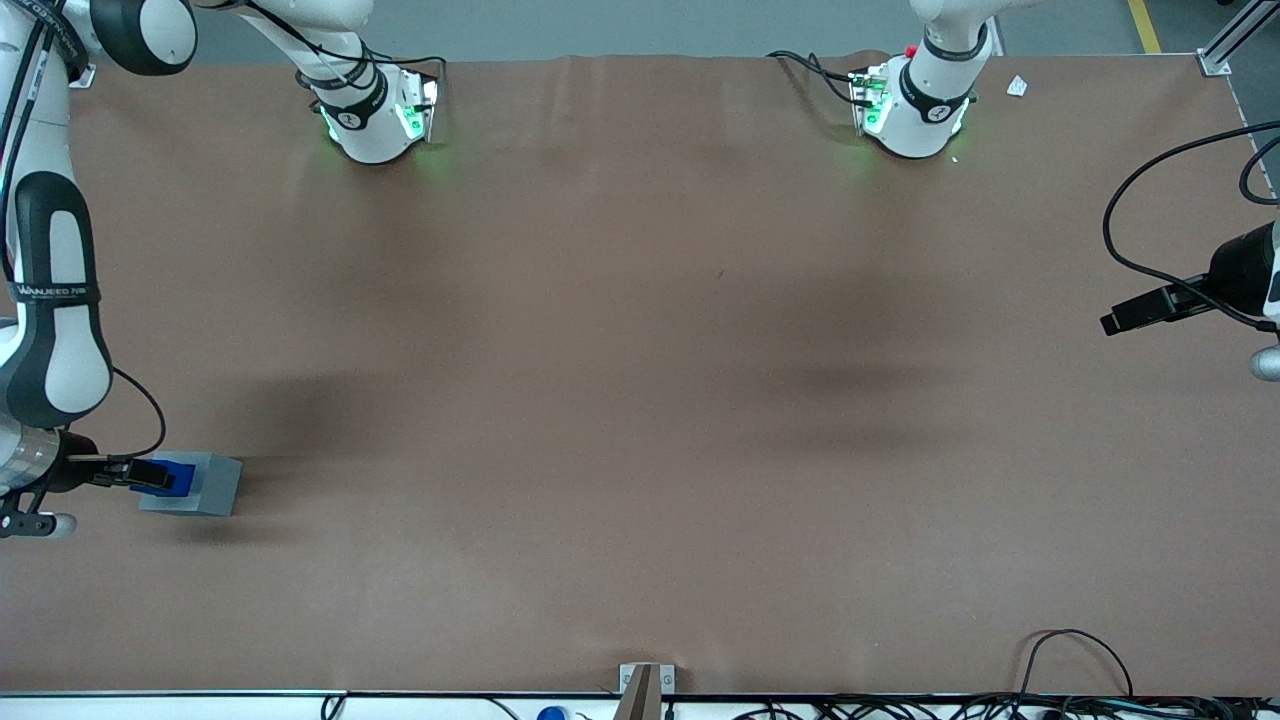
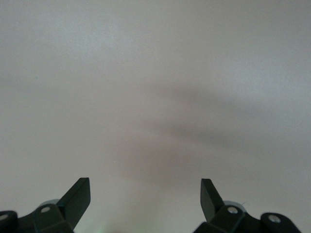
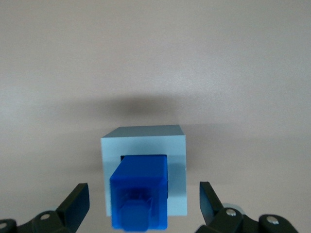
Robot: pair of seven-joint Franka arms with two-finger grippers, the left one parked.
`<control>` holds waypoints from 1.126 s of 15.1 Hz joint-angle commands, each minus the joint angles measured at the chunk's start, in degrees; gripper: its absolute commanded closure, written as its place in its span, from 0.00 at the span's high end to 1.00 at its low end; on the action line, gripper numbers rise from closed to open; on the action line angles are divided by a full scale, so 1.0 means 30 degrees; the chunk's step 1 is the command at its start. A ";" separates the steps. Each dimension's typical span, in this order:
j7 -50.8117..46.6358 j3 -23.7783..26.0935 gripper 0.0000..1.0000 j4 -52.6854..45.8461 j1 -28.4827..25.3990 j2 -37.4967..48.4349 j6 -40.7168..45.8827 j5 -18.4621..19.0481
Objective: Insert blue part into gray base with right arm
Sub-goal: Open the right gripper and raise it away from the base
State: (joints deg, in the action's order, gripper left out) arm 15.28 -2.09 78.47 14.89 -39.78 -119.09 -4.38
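Observation:
The gray base (image 1: 205, 486) sits on the brown table near the working arm's end. The blue part (image 1: 180, 474) stands in the recess in its top face. In the right wrist view the blue part (image 3: 141, 191) rises out of the gray base (image 3: 177, 179), its notched top facing the camera. My right gripper (image 3: 144, 201) is open directly above them, its fingers (image 3: 77, 201) spread wide on both sides of the blue part and not touching it. In the front view the gripper (image 1: 140, 474) overlaps the blue part.
The two arm bases (image 1: 375, 110) stand at the table edge farthest from the front camera. Cables (image 1: 1080, 660) lie along the near edge. A small metal bracket (image 1: 645, 685) sits at the middle of the near edge.

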 commanded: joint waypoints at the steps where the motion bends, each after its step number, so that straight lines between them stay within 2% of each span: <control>1: 0.0180 0.0284 1.00 0.0327 0.0075 0.1740 0.2363 -0.0298; 3: 0.0063 0.0344 1.00 0.0356 0.0047 0.2678 0.3335 -0.0385; 6: 0.0033 0.0373 1.00 0.0357 -0.0041 0.4609 0.7162 -0.0445; 8: -0.0025 0.0316 1.00 0.0356 -0.1177 0.6161 0.9397 -0.0124; 14: -0.2571 0.0374 1.00 0.0415 -0.2207 1.0001 1.2710 -0.0005; 17: -0.5230 0.0403 1.00 0.0969 -0.3317 1.2023 1.3155 0.0521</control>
State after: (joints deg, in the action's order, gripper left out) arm 5.08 -0.96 77.33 7.48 -9.00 -79.30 -4.39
